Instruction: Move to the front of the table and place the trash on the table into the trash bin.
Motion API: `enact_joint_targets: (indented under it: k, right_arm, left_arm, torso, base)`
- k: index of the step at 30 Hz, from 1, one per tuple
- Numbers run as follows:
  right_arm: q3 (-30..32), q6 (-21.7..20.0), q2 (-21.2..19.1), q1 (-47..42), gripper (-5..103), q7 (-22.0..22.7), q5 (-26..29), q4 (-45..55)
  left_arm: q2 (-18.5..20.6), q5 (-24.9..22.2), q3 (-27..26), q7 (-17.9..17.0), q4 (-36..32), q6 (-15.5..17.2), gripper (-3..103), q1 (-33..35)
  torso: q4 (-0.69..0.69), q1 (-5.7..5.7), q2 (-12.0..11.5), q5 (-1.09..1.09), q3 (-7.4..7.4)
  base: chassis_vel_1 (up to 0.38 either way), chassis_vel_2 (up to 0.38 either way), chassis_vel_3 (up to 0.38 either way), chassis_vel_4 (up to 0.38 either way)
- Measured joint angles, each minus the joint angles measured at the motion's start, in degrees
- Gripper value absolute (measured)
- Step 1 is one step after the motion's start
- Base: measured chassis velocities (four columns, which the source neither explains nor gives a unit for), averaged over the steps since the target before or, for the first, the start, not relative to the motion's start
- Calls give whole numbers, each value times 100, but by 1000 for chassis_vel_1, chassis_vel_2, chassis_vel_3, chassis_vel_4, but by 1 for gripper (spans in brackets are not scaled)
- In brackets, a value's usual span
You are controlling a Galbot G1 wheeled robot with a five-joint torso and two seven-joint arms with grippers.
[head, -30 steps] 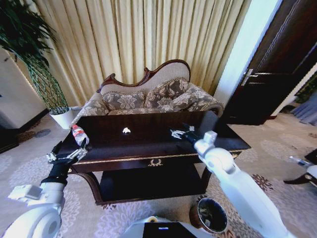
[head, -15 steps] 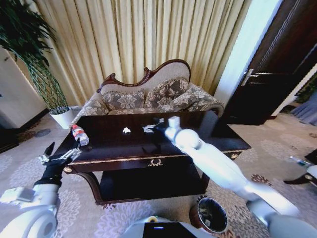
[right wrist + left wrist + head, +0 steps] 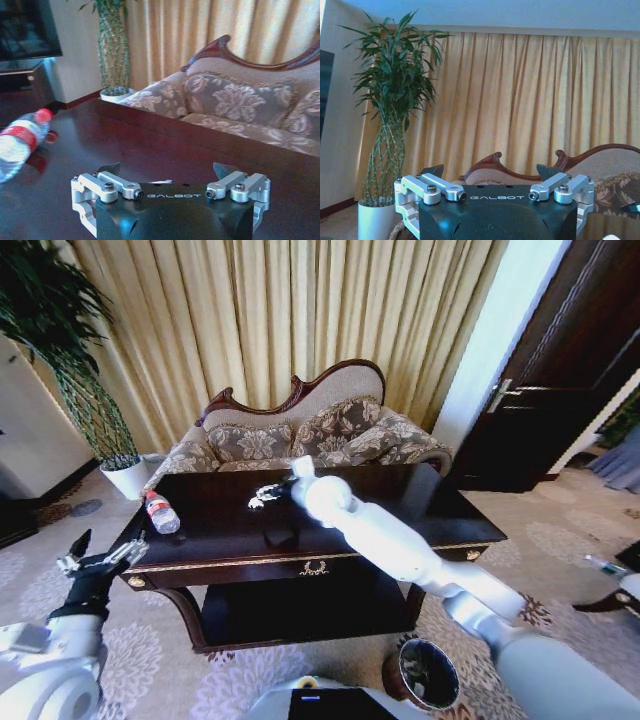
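Your right gripper (image 3: 262,495) has swept across the surface (image 3: 400,502) toward the robot's left since a second ago, when it hung over the right half; it now sits right at the crumpled white paper (image 3: 255,504), which lies mid-surface near the sofa-side edge. In the right wrist view its fingers (image 3: 112,167) stand spread apart with nothing between them, and a sliver of white just above the gripper body may be the paper, though you can hardly make it out there.

The clear plastic bottle with the red label (image 3: 159,512) lies on its side at the left end of the surface, where it was before; the right wrist view shows it too (image 3: 20,142), well apart from the gripper.

Your left gripper (image 3: 100,560) has pulled back from the bottle and now hovers off the surface's left corner, over the carpet. Its fingers (image 3: 431,170) are spread wide and hold nothing.

The trash bin (image 3: 428,673) stands on the carpet before the right front leg, close to the robot's base.
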Motion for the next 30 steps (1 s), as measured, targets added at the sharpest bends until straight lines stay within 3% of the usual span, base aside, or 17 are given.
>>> enact_joint_targets:
  k: [6,9,30]
  right_arm:
    - [-105,1,228,-12,100,-2,-84,-102]
    - [-63,23,582,-219,100,41,-460,-558]
    - [199,87,770,-526,100,-118,-998,-1028]
  left_arm:
    - [-35,-14,-48,12,0,-31,100,12]
    - [-142,12,-83,70,-6,-112,100,62]
    - [-188,79,-86,123,-21,-177,100,61]
  torso:
    - [-1,0,0,0,0]
    - [-1,0,0,1,0]
    - [0,0,1,2,0]
  base:
    - [0,0,0,0]
    - [0,0,0,0]
    - [0,0,0,0]
